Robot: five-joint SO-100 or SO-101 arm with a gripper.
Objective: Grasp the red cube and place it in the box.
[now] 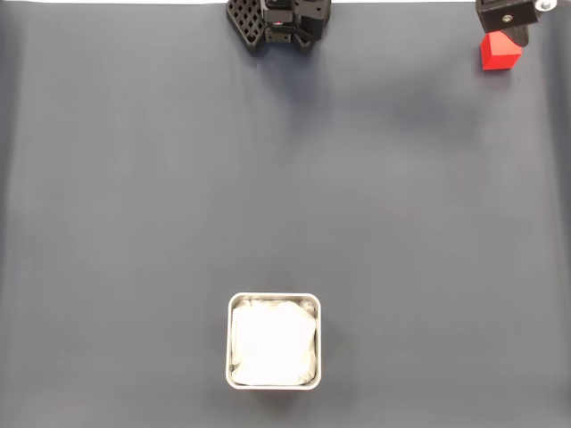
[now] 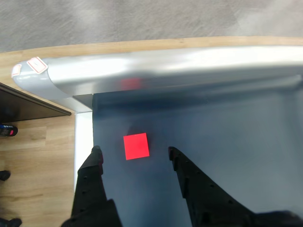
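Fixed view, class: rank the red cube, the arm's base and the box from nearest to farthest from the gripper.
1. The red cube, top right, directly below the gripper.
2. The arm's base, at the top edge, left of the gripper.
3. The box, bottom centre, farthest.

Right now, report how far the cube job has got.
Done: the gripper has reached the red cube at the far corner of the dark mat, its open fingers on either side in the wrist view. In hand: lining up the grasp; nothing is held yet. Left: close, lift, carry across the mat and drop it in the box, whose white lining holds nothing.
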